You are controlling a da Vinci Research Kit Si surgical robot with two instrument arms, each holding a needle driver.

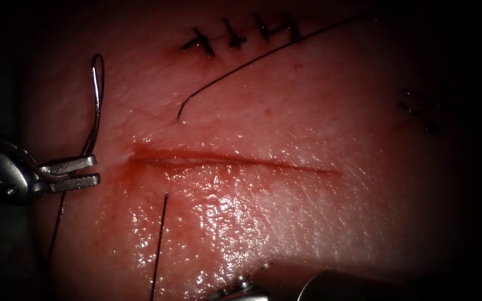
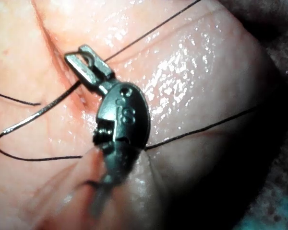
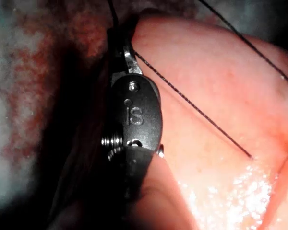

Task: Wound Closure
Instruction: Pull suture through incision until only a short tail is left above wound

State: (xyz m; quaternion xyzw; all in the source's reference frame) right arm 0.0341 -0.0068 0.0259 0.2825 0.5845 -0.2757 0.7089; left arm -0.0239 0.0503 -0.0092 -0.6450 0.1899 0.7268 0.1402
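We see the left tool (image 1: 87, 171) at the left end of the cut (image 1: 235, 160), its jaws closed on the needle (image 1: 96, 100). The grip sits near one end of the curve, and the rest of the needle arcs up and away over the tissue (image 1: 308, 223), free of it and not entered on either side. Thread (image 1: 160, 245) runs out of the tissue just below the cut near its left end, and another strand (image 1: 241, 67) lies above the cut, coming out of the tissue opposite the first as part of the same stitch. Red fluid (image 1: 140, 153) collects around the left end of the cut.

The right tool (image 1: 241, 291) lies low at the near edge of the tissue, well apart from the cut; in the right wrist view (image 3: 127, 60) we cannot tell how its jaws stand or whether it holds the strand beside it.

We judge this cut unclosed, with a stitch at its left end in hand. Any next bite calls for the needle point turned squarely toward the tissue edge, with slack thread kept out of its path.
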